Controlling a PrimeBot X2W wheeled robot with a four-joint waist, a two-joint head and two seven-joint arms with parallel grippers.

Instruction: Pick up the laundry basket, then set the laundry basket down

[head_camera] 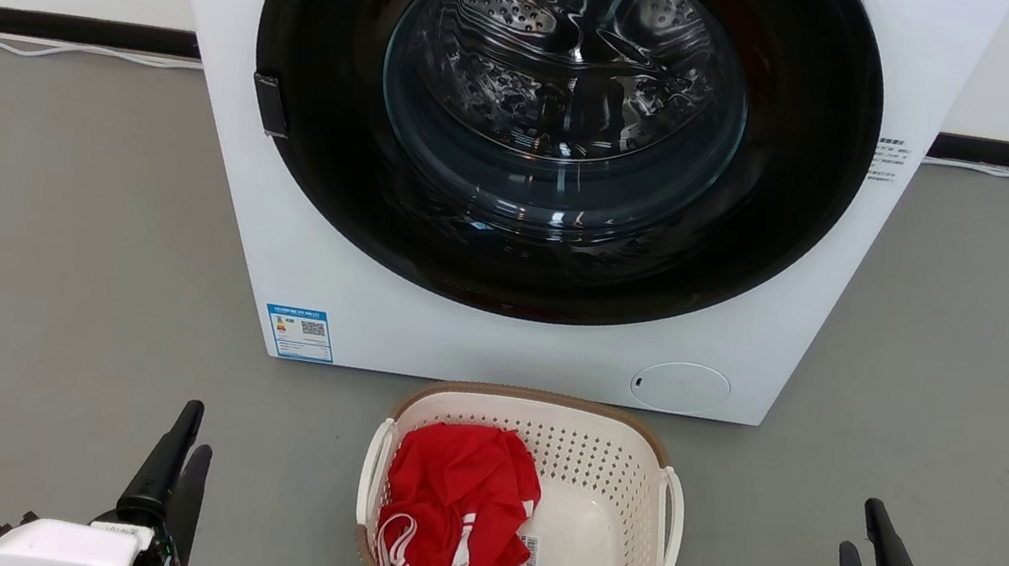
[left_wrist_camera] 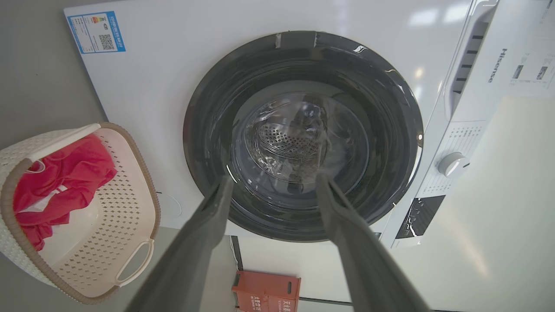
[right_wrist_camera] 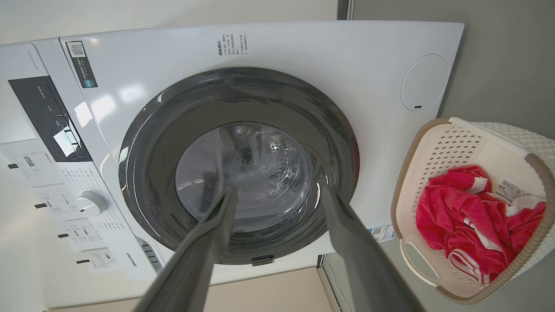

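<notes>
Laundry basket (head_camera: 596, 470) is sitting upright on the grey floor (head_camera: 44, 251), just in front of the white washing machine (head_camera: 505, 344); whether its far rim is touching the machine's base cannot be told. A red garment (head_camera: 452, 518) with white stripes is lying bunched in the basket's left half, leaving the right part of the bottom bare. White loop handles (head_camera: 672, 522) are standing out at both short sides. The machine's round door (head_camera: 561, 120) is facing the head camera, closed, with the drum showing through the glass. Left fingers (head_camera: 167, 463) and right fingers (head_camera: 891, 562) are hovering well apart from the basket, one pair on either side. Both pairs are standing spread wide, holding nothing and pointing toward the machine.
</notes>
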